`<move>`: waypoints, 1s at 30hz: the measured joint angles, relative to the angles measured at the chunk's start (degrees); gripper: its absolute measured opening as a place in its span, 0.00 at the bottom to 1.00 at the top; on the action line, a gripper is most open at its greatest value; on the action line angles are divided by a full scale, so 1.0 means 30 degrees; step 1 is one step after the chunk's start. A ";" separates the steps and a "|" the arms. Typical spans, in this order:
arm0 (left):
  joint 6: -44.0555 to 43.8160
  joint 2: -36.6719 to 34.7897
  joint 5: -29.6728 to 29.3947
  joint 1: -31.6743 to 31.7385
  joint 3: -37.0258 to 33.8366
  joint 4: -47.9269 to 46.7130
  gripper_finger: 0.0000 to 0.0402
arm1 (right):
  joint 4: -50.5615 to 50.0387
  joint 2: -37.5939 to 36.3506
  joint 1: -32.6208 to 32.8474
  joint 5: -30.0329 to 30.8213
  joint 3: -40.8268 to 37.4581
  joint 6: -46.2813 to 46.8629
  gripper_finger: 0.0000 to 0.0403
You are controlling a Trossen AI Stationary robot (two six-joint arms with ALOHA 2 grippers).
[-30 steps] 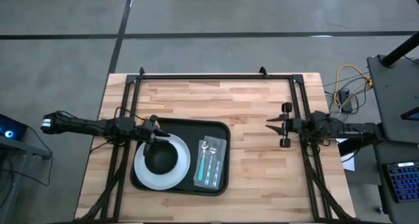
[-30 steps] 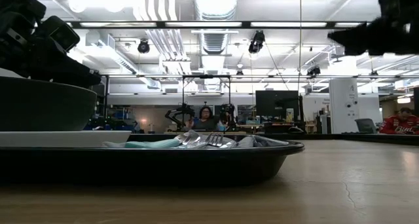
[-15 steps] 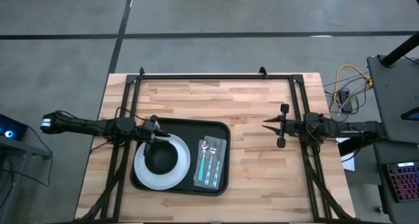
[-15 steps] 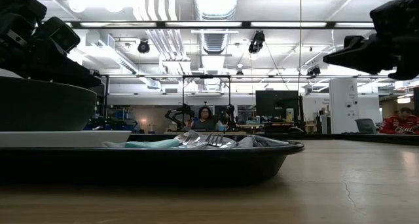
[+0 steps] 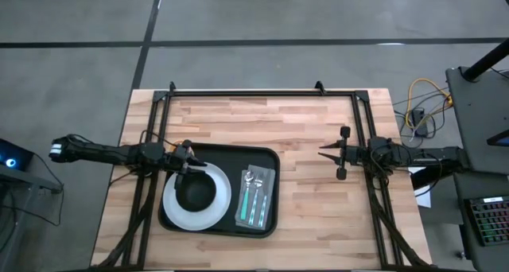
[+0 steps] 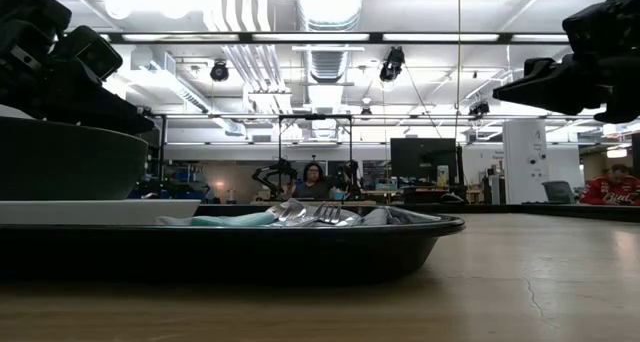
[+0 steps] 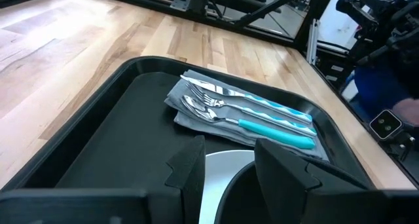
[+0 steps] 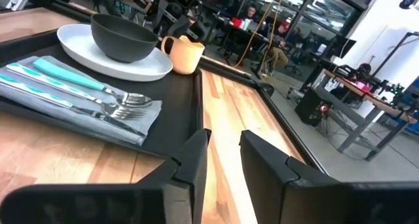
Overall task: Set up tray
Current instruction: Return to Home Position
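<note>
Black tray (image 5: 235,153) lies near-left on the wooden table (image 5: 310,113), its long axis running left to right.

High view: my left pincer (image 5: 189,164) hangs over the tray's far-left corner. My right pincer (image 5: 322,153) is well apart to the tray's right, over bare wood.

Low view: the rim is low.

Wrist views: both pincers are narrowly parted, pinching nothing.

Judgement: the right arm has open room rightward to pull back.
</note>
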 joint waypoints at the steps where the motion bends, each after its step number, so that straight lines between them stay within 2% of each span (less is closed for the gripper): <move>1: 0.0000 0.0000 0.0004 0.0007 0.0004 -0.0005 0.29 | 0.0000 -0.0004 0.0000 0.0000 0.0000 -0.0013 0.20; 10: 0.0000 0.0000 -0.0004 0.0007 -0.0004 -0.0005 0.29 | 0.0007 -0.0015 0.0000 -0.0001 0.0000 -0.0009 0.17; 30: 0.0000 0.0000 0.0004 0.0000 0.0004 0.0001 0.29 | 0.0007 -0.0015 0.0000 0.0003 0.0007 -0.0067 0.20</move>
